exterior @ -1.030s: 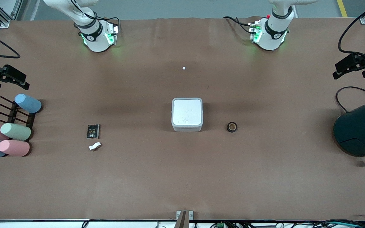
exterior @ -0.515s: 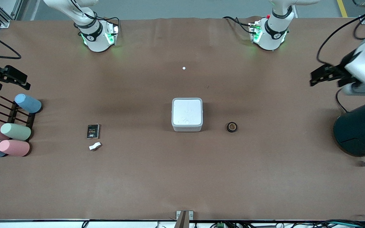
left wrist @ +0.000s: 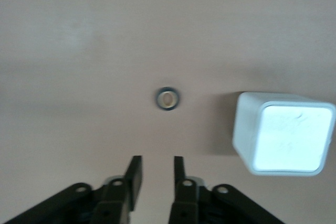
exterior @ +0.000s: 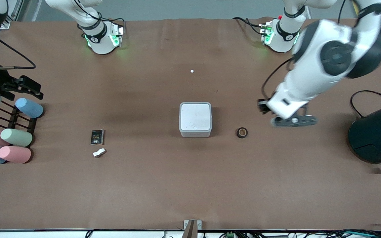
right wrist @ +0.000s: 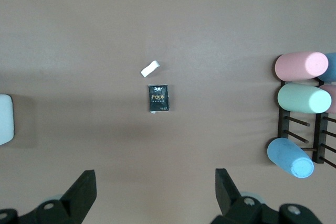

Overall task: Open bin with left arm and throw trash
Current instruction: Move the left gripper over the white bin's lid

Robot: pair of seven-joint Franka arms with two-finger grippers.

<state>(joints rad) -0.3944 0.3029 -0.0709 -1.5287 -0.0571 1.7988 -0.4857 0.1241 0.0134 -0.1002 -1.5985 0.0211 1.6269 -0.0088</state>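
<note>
The light-grey bin (exterior: 195, 119) stands mid-table with its white lid shut; it also shows in the left wrist view (left wrist: 286, 137). The dark tape ring (exterior: 242, 132) lies beside it toward the left arm's end (left wrist: 167, 98). The black packet (exterior: 97, 137) and the white scrap (exterior: 99, 152) lie toward the right arm's end; both show in the right wrist view, packet (right wrist: 159, 98) and scrap (right wrist: 150, 68). My left gripper (exterior: 262, 106) hangs over the table near the tape ring, fingers a little apart and empty (left wrist: 156, 160). My right gripper (exterior: 33, 90) is wide open and empty (right wrist: 155, 177).
A black rack (exterior: 18, 119) with several pastel cylinders lies at the right arm's end, under my right gripper. A big dark teal cylinder (exterior: 375, 135) with a black cable stands at the left arm's end. A tiny white dot (exterior: 191, 71) lies near the bases.
My left arm has swung in from the left arm's end of the table to over the spot near the tape ring. My right gripper has shifted slightly toward the middle.
</note>
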